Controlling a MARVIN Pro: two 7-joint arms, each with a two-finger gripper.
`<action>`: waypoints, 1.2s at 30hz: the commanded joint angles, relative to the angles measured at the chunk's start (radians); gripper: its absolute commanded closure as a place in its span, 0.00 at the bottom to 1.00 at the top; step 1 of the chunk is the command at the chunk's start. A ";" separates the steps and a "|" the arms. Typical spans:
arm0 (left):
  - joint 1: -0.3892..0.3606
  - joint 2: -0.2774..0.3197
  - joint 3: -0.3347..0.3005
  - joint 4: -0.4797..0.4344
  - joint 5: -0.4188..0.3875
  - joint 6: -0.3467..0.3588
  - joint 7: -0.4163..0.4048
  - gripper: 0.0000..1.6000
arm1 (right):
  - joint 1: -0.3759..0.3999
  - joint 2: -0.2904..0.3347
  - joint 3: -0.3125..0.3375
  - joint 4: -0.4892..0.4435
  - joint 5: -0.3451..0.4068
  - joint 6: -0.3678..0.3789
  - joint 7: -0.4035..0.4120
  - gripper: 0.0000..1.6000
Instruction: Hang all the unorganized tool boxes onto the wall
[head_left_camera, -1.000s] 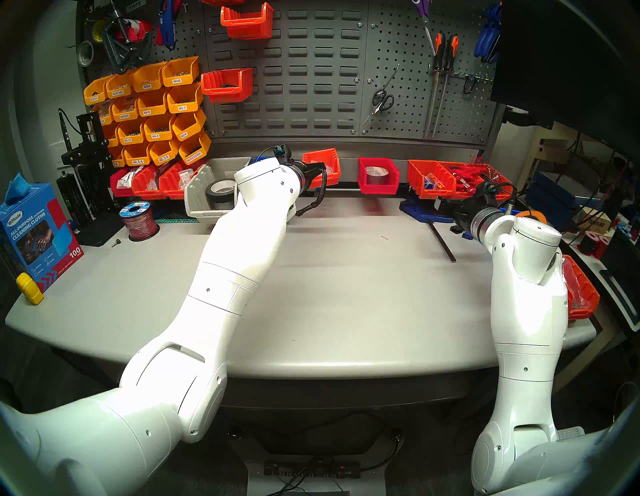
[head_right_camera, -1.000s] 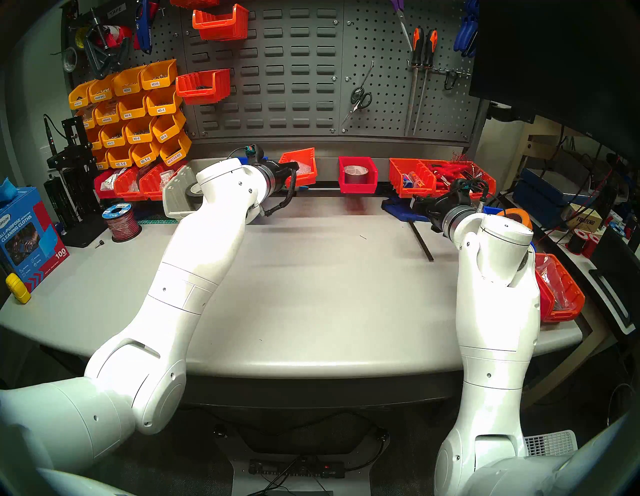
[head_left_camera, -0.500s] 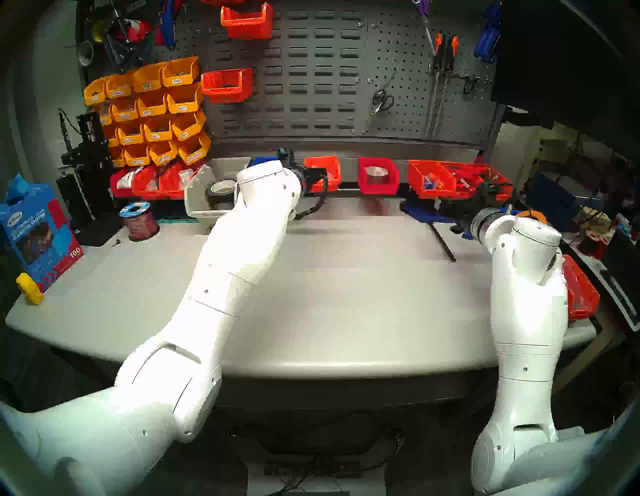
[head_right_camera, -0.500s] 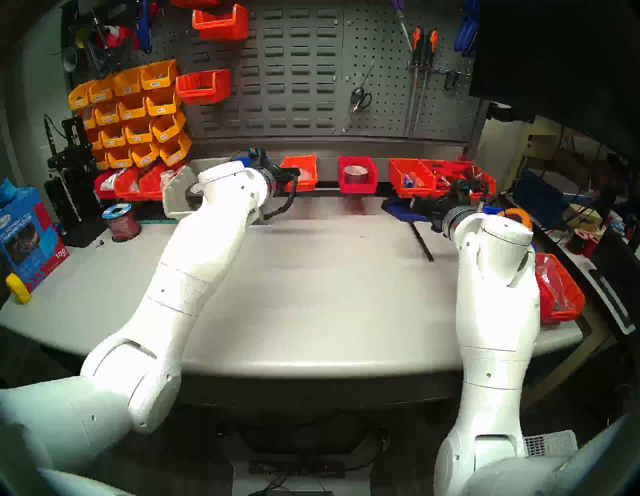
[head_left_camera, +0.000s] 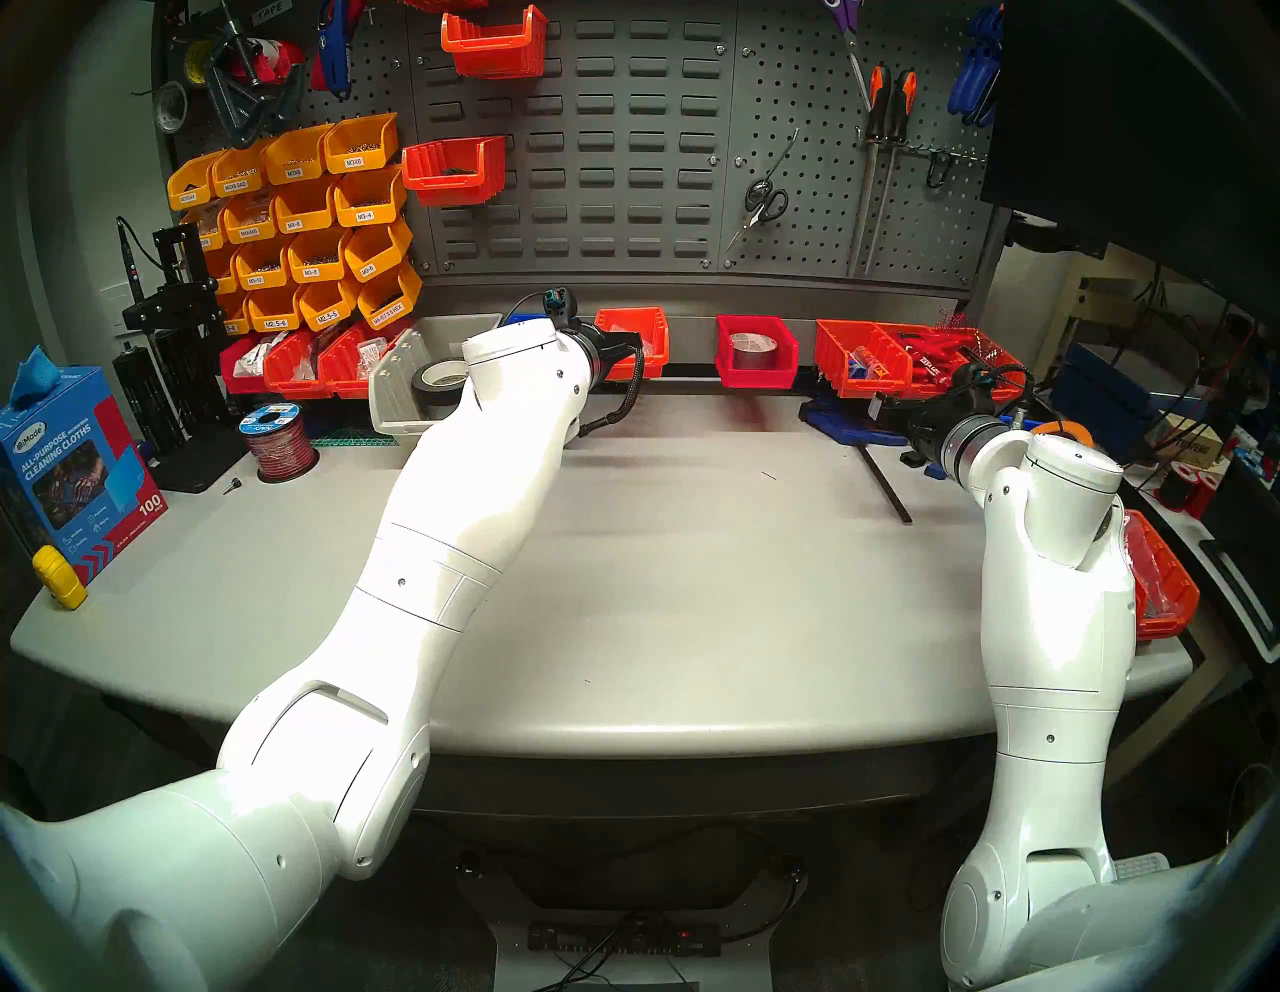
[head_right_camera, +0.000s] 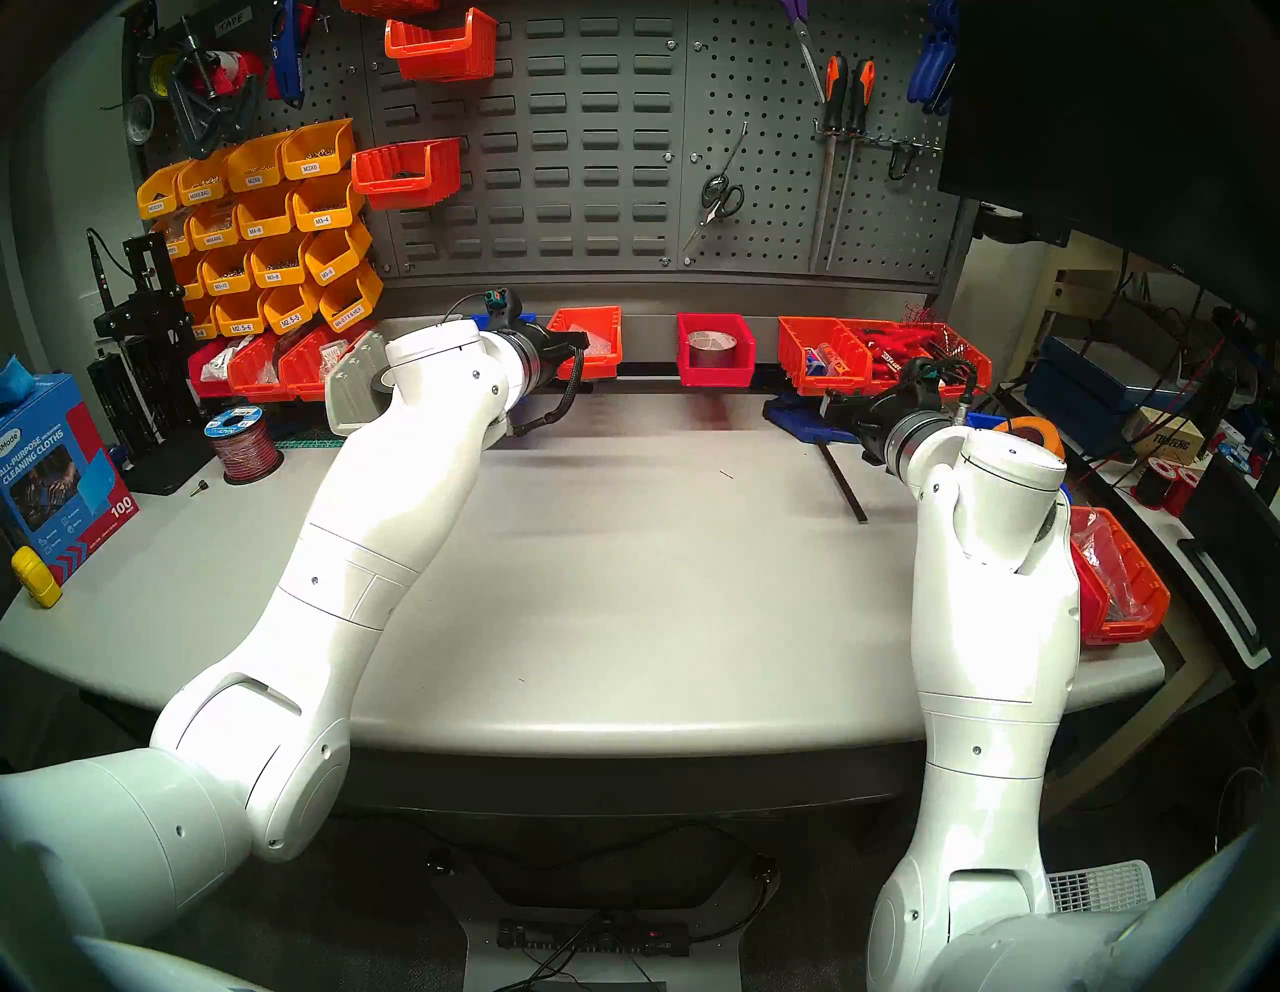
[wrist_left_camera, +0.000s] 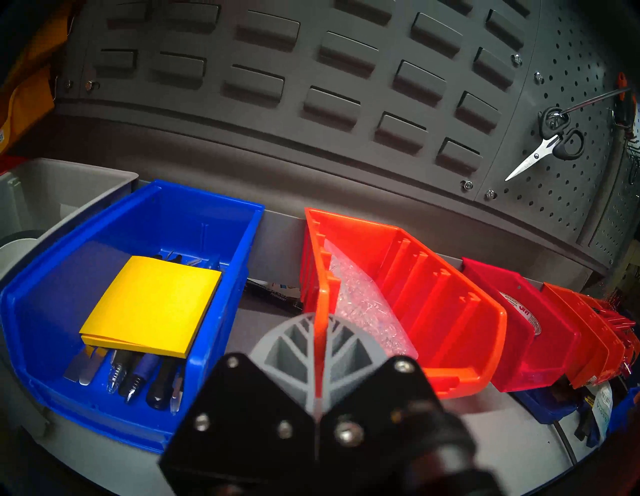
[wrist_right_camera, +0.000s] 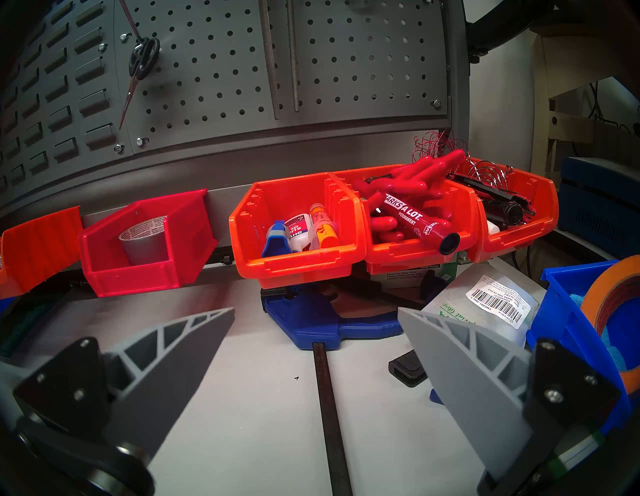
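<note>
Left wrist view shows the left gripper (wrist_left_camera: 317, 360) closed on the left side wall of the orange bin (wrist_left_camera: 408, 304), one finger inside, one outside; clear bags lie in the bin. This bin is just beside the grey rail (head_left_camera: 692, 325) under the slotted wall (head_left_camera: 589, 138), w/ a blue bin (wrist_left_camera: 131, 294) near on its left and the red bin (head_left_camera: 755, 350) w/ silver tape hanging on the rail to its right. Free rail is seen btw. orange and red bins. Grey bin (head_left_camera: 398, 402) w/ black tape stands on the table (head_left_camera: 692, 589), partly behind the left arm. Right gripper (wrist_right_camera: 315, 374) is wide open and empty, over the table near a blue clamp (wrist_right_camera: 311, 332). Table centre is bare.
</note>
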 joint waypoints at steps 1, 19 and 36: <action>-0.036 0.001 0.001 -0.027 0.002 0.009 -0.009 1.00 | 0.014 -0.002 -0.002 -0.014 0.001 0.003 -0.002 0.00; -0.076 -0.015 0.015 0.015 0.016 0.011 -0.027 1.00 | 0.015 -0.004 -0.001 -0.014 -0.003 0.003 0.002 0.00; -0.104 -0.023 0.019 0.051 0.032 0.013 -0.045 1.00 | 0.015 -0.006 0.000 -0.014 -0.006 0.004 0.004 0.00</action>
